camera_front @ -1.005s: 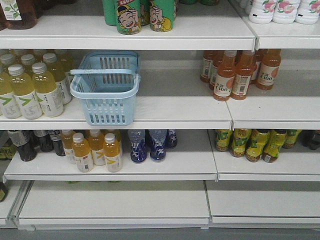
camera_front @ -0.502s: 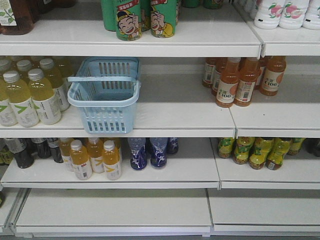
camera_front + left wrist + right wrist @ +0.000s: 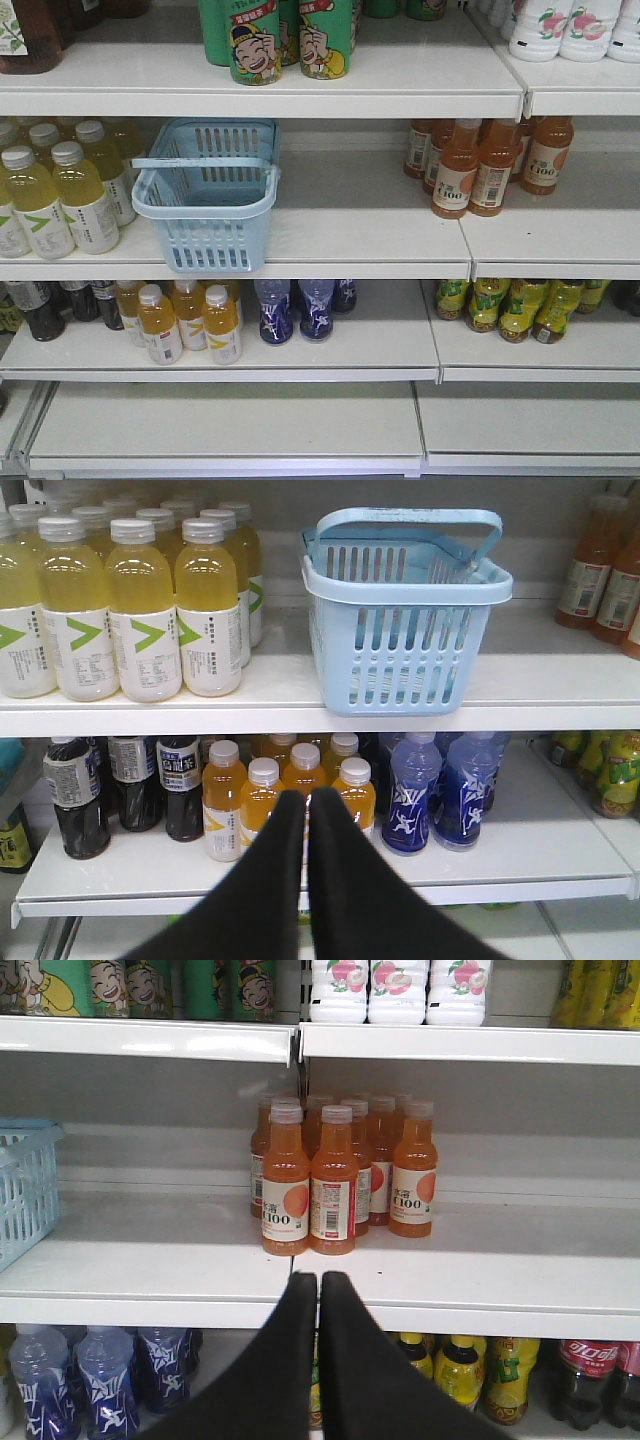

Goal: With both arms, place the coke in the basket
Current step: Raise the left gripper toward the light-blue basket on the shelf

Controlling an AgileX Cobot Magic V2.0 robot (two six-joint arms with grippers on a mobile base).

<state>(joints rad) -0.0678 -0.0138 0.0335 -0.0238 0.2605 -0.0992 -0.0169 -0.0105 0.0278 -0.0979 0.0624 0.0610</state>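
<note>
The pale blue basket point(image 3: 208, 240) stands on the middle shelf, left of centre, with its handle lying across the rim. It also shows in the left wrist view point(image 3: 400, 650) and at the left edge of the right wrist view point(image 3: 25, 1195). The all-red coke bottle is out of view. My left gripper point(image 3: 307, 798) is shut and empty, in front of the lower shelf, below and left of the basket. My right gripper point(image 3: 319, 1278) is shut and empty, at the middle shelf's front edge below the orange bottles. Neither arm shows in the front view.
Yellow drink bottles point(image 3: 60, 195) stand left of the basket. Orange C100 bottles point(image 3: 480, 165) stand at the right of the same shelf. Green cans point(image 3: 290, 35) stand above. Orange point(image 3: 290, 790) and blue bottles point(image 3: 295, 310) stand below. Dark cola bottles with red labels point(image 3: 590, 1380) are at the lower right.
The whole shelf scene has slid down and slightly left in the front view. Nothing on the shelves has moved.
</note>
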